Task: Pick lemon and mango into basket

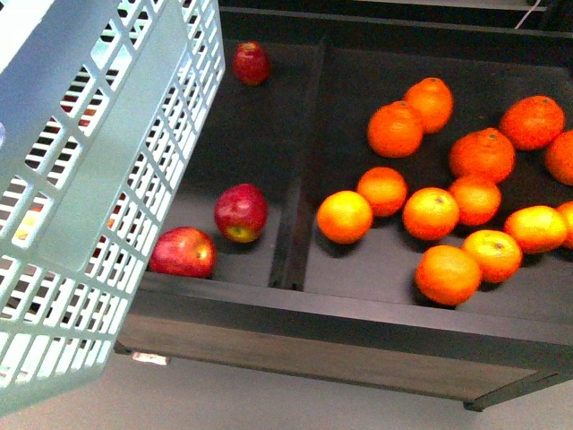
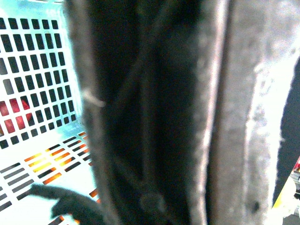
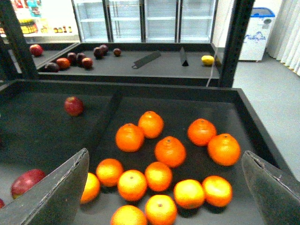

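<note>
Front view, left side of frame: mint-blue basket (image 1: 89, 179), tilted, running from upper left to lower left and overlapping the left end of the dark tray (image 1: 358, 327). Next, three red apples (image 1: 240, 212) in the tray's left compartment. Right of the divider (image 1: 295, 206): scattered oranges (image 1: 430, 213). Left wrist view: slotted basket wall behind a dark blurred bar (image 2: 140, 117); left end effector state, cannot tell. Right wrist view: right end effector (image 3: 165, 153) released, fingers wide apart above the oranges. Upper right: lemon (image 3: 207, 59) on the far tray (image 3: 154, 70).
</note>
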You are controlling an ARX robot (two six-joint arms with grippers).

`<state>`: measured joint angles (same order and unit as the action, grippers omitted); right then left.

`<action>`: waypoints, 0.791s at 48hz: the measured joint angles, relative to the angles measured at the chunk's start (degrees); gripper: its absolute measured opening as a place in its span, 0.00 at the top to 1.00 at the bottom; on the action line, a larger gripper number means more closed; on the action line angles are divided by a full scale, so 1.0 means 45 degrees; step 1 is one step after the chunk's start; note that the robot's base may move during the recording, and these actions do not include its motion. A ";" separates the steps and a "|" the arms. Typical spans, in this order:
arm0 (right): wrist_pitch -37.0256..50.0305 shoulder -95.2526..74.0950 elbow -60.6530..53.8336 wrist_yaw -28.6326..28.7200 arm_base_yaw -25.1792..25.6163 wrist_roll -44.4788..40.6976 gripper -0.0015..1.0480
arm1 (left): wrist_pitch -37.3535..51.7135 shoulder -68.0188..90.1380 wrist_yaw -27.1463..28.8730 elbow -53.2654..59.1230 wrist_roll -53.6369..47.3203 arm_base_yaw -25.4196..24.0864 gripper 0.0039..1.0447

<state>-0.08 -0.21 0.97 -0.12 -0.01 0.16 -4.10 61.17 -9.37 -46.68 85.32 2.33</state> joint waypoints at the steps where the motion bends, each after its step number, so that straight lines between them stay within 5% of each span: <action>1: 0.0000 -0.0005 0.0000 0.0010 0.0000 -0.0005 0.08 | 0.0000 0.0000 0.0000 0.0000 0.0000 0.0000 0.87; 38: 0.0005 -0.0005 0.0000 0.0019 0.0005 -0.0005 0.08 | -0.0005 -0.0010 -0.0010 0.0005 -0.0015 -0.0005 0.87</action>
<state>-0.05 -0.23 0.97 -0.03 0.01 0.14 -4.12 61.12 -9.41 -46.65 85.25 2.31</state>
